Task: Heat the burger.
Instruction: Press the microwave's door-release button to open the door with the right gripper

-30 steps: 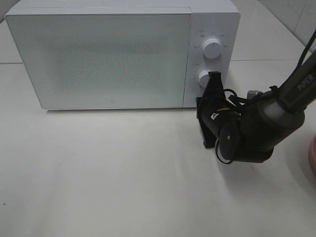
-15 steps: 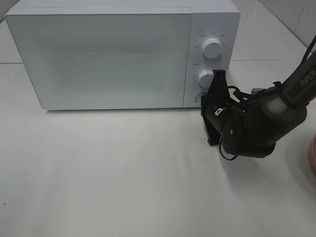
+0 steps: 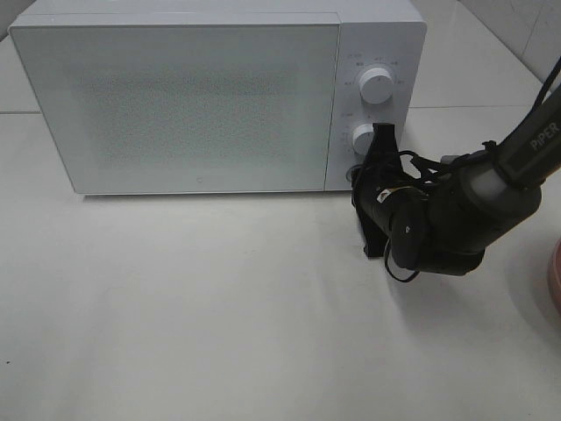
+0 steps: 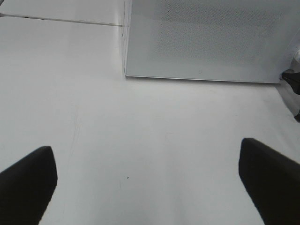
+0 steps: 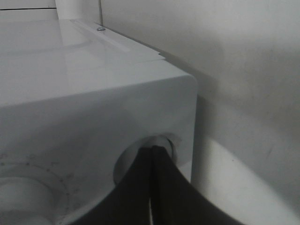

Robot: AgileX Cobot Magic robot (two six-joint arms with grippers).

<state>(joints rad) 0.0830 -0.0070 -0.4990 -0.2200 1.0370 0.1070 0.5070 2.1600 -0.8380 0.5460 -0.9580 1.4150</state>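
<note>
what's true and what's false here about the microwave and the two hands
1. The microwave door is shut. True.
2. The right hand is open. False: shut, tips at the round button.
3. The left hand is shut. False: open, holding nothing.
4. The panel has two knobs. True.
5. A burger lies before the door. False: none in view.

Shut white microwave on pale table; pink plate rim apart.
</note>
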